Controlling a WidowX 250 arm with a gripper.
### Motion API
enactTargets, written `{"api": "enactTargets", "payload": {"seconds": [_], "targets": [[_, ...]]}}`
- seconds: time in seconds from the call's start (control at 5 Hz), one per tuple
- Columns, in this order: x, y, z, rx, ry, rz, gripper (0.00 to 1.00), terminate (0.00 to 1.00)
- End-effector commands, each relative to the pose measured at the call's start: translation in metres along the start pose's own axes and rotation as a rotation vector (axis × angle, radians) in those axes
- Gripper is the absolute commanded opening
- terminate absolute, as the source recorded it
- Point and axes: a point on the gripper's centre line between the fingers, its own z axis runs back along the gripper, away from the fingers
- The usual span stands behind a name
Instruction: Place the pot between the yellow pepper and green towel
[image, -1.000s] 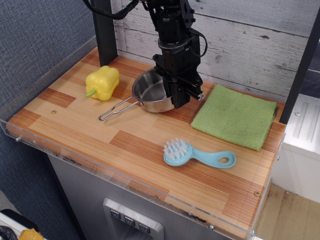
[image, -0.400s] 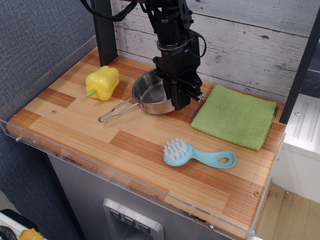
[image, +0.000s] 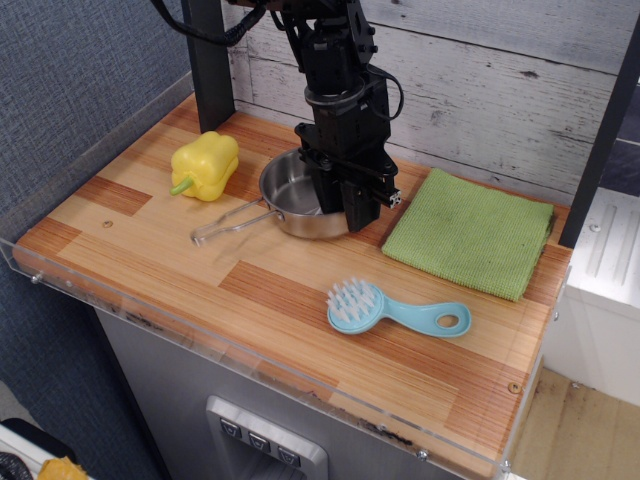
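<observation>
The shiny steel pot (image: 290, 190) is between the yellow pepper (image: 207, 165) on its left and the green towel (image: 470, 232) on its right, at the back of the wooden table. Its wire handle (image: 228, 225) points to the front left. My gripper (image: 356, 212) comes straight down and is shut on the pot's right rim. The pot looks slightly tilted or just off the wood; I cannot tell whether it touches. The pepper lies close to the pot's left rim. The towel lies flat, a small gap from the gripper.
A light-blue brush (image: 392, 310) lies in front of the towel. A black post (image: 208, 60) stands behind the pepper. A clear acrylic wall (image: 90, 150) lines the left and front edges. A white plank wall (image: 500, 90) is behind.
My gripper and the pot have moved a little to the left and forward, away from the towel. The pepper, towel and brush have not moved.
</observation>
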Motion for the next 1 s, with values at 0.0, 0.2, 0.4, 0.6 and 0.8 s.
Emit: {"api": "enactTargets", "payload": {"seconds": [0.0,0.2,0.4,0.6,0.8], "targets": [[0.0,-0.03,0.05,0.118,-0.05,-0.015,1.0,0.0],[0.006,-0.057,0.066,0.104,-0.067,0.042,1.0,0.0],[0.003,-0.071,0.071,0.093,-0.081,0.106,1.0,0.0],[-0.006,-0.074,0.075,0.103,-0.069,0.203,1.0,0.0],[-0.013,-0.075,0.08,0.13,-0.056,0.271,1.0,0.0]]}}
